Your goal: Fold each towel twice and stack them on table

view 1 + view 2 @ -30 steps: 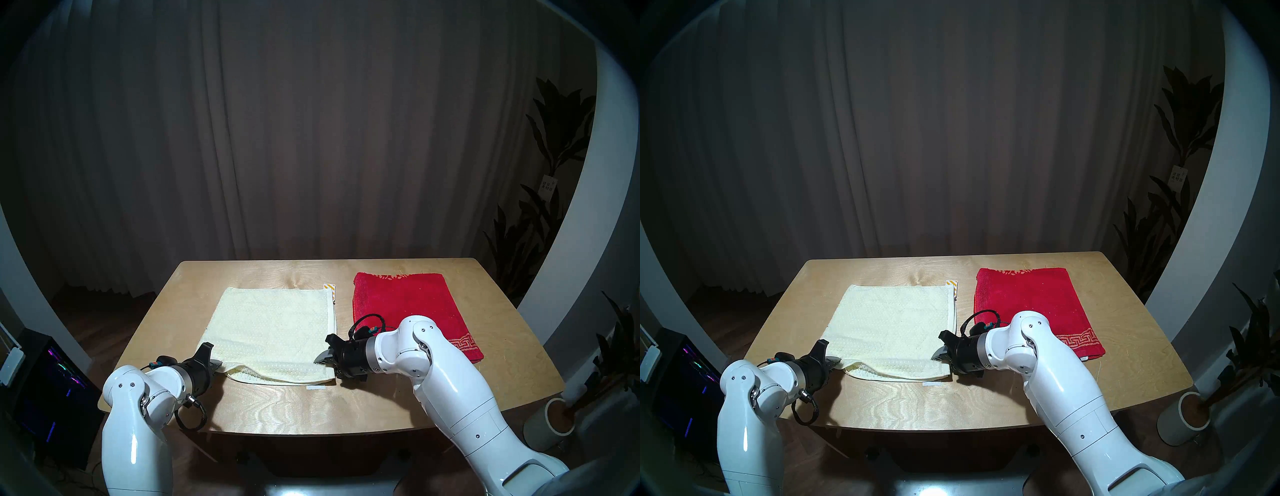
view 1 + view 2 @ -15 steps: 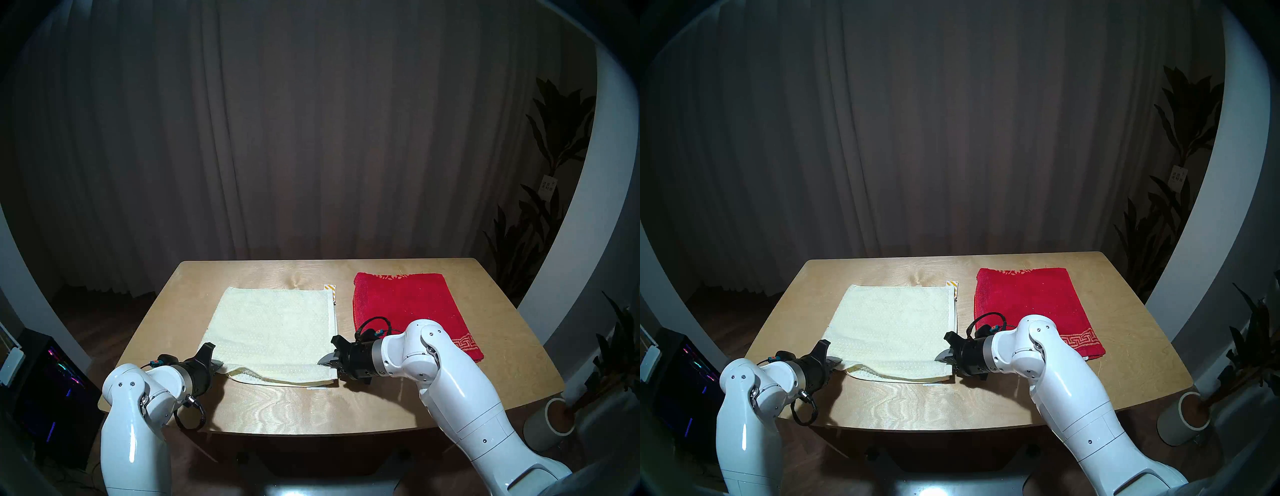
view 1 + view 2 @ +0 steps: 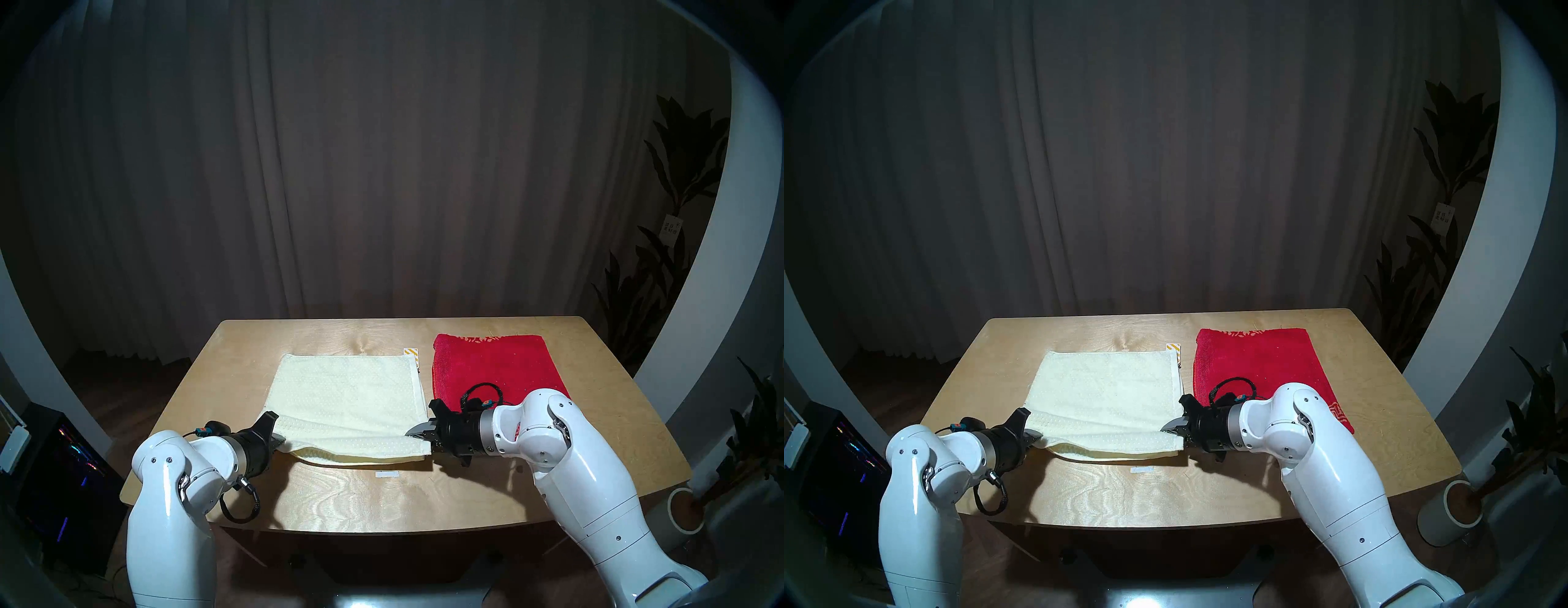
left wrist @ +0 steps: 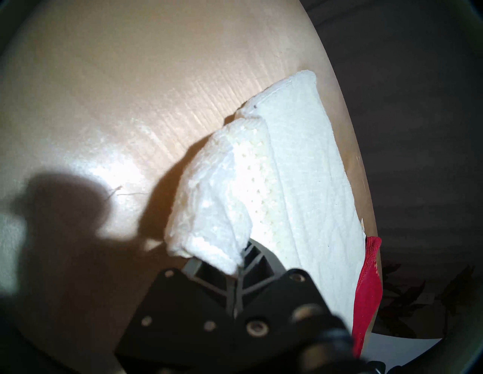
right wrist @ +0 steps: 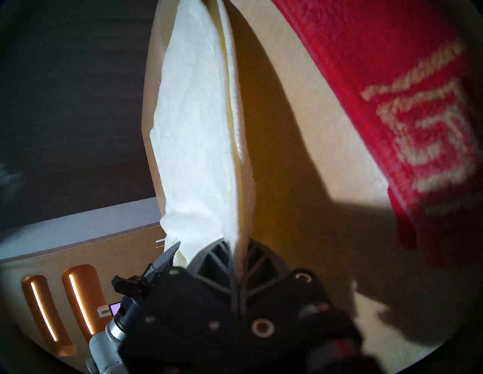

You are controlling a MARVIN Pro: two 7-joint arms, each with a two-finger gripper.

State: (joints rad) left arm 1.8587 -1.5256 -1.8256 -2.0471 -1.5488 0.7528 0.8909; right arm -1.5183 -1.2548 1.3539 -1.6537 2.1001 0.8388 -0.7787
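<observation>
**Two grippers lifting the near edge of the cream towel**

Two towels are lying on one table (image 3: 322,501): a cream towel (image 3: 348,395) at frame centre and a red towel (image 3: 496,369) to its right, close but apart. Two arms are reaching in from the bottom corners. The left gripper (image 3: 283,444) is pinching the cream towel's near-left corner, jaws pressed together on the cloth. The right gripper (image 3: 418,431) is pinching the near-right corner the same way. One white tape strip (image 3: 387,474) is showing on the wood just below the lifted edge.

Compared with a second ago, the right gripper's jaws, then spread, are now clamping the cloth. Both grippers are sitting higher and further right in the frame, and the cream towel is now lying closer to the red one, its near edge raised off the table.
</observation>
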